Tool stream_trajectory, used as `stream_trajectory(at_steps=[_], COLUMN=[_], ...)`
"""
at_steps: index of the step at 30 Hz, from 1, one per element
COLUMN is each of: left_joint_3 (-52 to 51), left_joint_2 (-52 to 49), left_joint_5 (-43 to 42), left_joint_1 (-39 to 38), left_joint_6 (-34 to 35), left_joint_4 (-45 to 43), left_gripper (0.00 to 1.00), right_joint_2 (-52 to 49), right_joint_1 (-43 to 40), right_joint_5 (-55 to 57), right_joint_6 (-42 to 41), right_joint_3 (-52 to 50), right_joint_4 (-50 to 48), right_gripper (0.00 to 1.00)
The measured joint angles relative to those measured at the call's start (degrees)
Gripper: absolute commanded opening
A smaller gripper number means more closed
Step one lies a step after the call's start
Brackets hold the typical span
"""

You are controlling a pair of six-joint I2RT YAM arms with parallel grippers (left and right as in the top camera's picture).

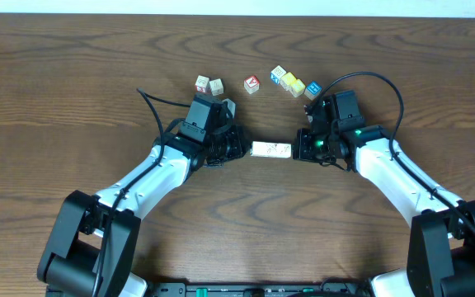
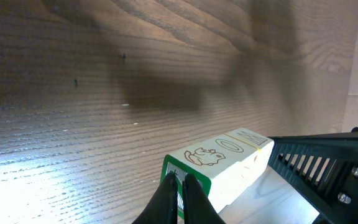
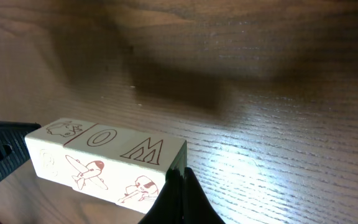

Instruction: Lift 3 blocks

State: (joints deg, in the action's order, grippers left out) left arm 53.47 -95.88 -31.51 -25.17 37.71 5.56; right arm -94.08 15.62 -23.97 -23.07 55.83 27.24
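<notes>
Three blocks [image 1: 271, 149], seemingly light, stiff and slick, hang in a row just above the counter [image 1: 72, 99], pinched endwise between clenched left pincer [image 1: 244, 149] at 9 o'clock and clenched right pincer [image 1: 298, 148] at 3 o'clock.

White arms [image 1: 151, 177], black cables [image 1: 392, 87], perhaps green lights [image 1: 358, 132].

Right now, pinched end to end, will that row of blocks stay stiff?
Probably fragile: the row looks like three separate cubes, held only by the left gripper and right gripper pressing its ends. The faces look smooth, so the middle cube may slip out.
</notes>
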Motion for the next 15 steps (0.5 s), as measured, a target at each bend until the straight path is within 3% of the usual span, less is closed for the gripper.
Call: stream_trajectory(at_steps=[15], left_joint_3=[0.0], left_joint_2=[0.0], left_joint_5=[0.0], left_joint_1=[0.02], left_joint_6=[1.16], left_joint_4=[0.0], left_gripper=[0.07], right_joint_2=[0.0], right_joint_1=[-0.02], right_joint_5=[0.0], right_joint_6=[0.02], right_joint_3=[0.46], right_joint_4=[0.35], right_gripper=[0.01])
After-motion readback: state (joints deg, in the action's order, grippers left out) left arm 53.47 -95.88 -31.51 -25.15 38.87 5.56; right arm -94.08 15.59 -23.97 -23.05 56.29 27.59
